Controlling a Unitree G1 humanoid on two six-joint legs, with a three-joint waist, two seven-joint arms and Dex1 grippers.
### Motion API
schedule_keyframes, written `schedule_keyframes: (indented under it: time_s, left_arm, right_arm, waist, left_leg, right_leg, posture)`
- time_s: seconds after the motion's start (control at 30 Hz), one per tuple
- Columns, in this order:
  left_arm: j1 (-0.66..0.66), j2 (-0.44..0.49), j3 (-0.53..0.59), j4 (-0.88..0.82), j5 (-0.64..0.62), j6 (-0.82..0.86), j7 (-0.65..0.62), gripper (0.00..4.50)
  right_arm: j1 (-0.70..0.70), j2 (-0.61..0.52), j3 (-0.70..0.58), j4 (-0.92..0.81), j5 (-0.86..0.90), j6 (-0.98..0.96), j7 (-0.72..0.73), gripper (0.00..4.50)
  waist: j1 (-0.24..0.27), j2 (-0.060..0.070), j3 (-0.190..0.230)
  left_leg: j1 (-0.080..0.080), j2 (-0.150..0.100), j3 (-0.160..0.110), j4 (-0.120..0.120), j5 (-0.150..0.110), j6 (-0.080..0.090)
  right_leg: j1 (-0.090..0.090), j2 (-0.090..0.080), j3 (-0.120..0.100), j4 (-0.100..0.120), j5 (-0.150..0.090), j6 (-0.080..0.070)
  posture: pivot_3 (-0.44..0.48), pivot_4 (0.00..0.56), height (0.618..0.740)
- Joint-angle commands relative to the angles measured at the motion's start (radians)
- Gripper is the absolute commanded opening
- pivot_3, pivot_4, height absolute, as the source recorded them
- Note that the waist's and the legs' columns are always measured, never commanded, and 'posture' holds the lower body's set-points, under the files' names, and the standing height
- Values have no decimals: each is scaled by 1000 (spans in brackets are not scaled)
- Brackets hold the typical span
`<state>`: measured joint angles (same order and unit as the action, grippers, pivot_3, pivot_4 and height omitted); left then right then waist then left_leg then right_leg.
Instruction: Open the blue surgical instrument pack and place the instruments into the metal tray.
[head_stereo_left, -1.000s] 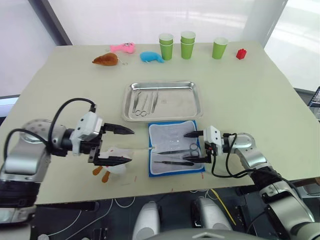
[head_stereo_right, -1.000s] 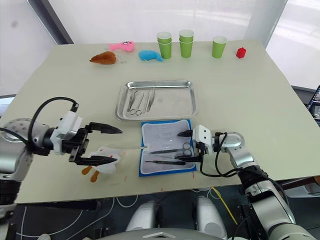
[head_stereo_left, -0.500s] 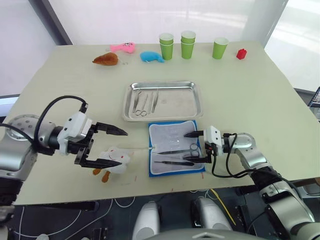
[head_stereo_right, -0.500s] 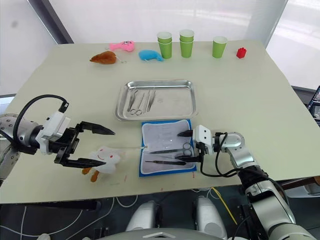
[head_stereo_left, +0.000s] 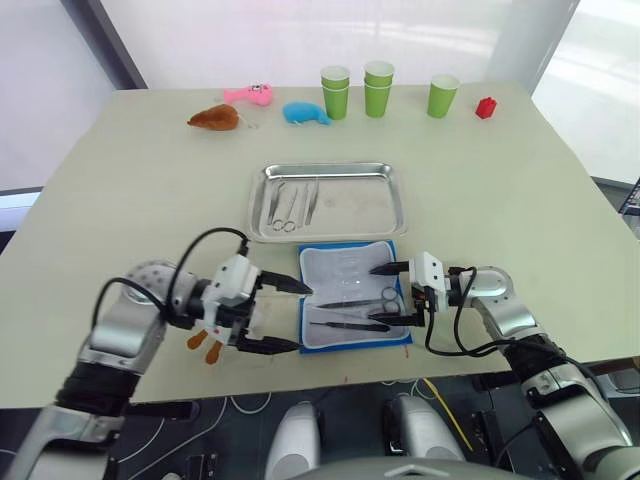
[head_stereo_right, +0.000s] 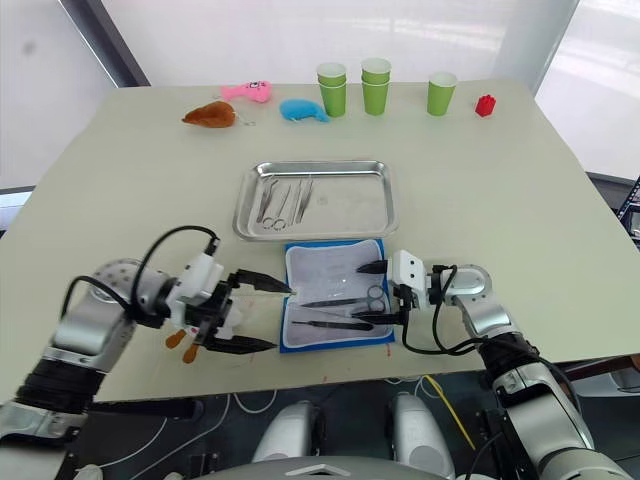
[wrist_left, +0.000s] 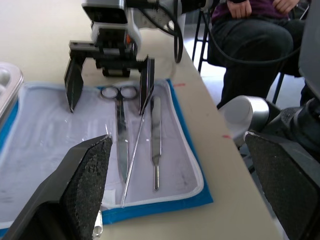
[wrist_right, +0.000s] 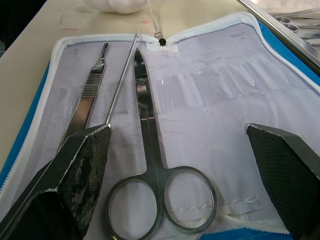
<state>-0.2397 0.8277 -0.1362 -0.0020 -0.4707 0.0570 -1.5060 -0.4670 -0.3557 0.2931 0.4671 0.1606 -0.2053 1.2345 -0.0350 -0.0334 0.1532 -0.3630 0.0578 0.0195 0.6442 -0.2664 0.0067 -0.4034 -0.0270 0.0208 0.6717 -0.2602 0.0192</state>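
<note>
Bright-blue fabric instrument pack (head_stereo_left: 354, 308) lies open near worktop's front edge, just before shiny steel tray (head_stereo_left: 326, 201). Silvery ring-handled scissors (wrist_right: 152, 165) lie lengthwise, rings toward right gripper (head_stereo_left: 391, 294), spread, nearer; left gripper (head_stereo_left: 284, 316) spread, empty.

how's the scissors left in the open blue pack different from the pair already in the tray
The scissors in the blue pack lie across it, rings toward the right claw, beside two slim tools. The pair in the metal tray runs front to back, rings nearest the robot, among other tools at the tray's left end. Both are silvery with ring handles.
</note>
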Motion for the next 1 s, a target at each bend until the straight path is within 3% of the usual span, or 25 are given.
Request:
schedule_keyframes:
  time_s: [0.03,0.23,0.47,1.0]
  left_arm:
    - [-18,-49,-12,56,66,-52,36,4463]
    - [-55,-134,-46,211,171,-145,61,4463]
    - [-64,-184,-74,237,222,-138,94,4463]
    - [-41,-177,-154,272,314,-93,66,4463]
  right_arm:
    - [52,-41,16,32,-56,40,-16,4500]
    - [71,-51,16,2,-53,53,-22,4500]
    - [78,-65,10,-16,-50,66,-26,4500]
    - [81,-89,-32,-128,-9,130,-36,4500]
  waist:
    - [2,2,0]
    - [12,3,0]
    - [21,5,0]
    - [22,12,-5]
  left_leg:
    - [0,0,0,0,0,0]
    - [-1,-1,0,1,0,0]
    - [0,-1,0,1,0,0]
    - [0,-2,0,2,0,0]
  right_leg:
    - [0,0,0,0,0,0]
    - [1,-1,0,-1,0,0]
    - [1,-1,1,-1,0,0]
    - [2,-1,1,-1,0,1]
  posture:
    - [0,150,740]
    - [0,150,740]
    - [0,150,740]
    - [0,150,740]
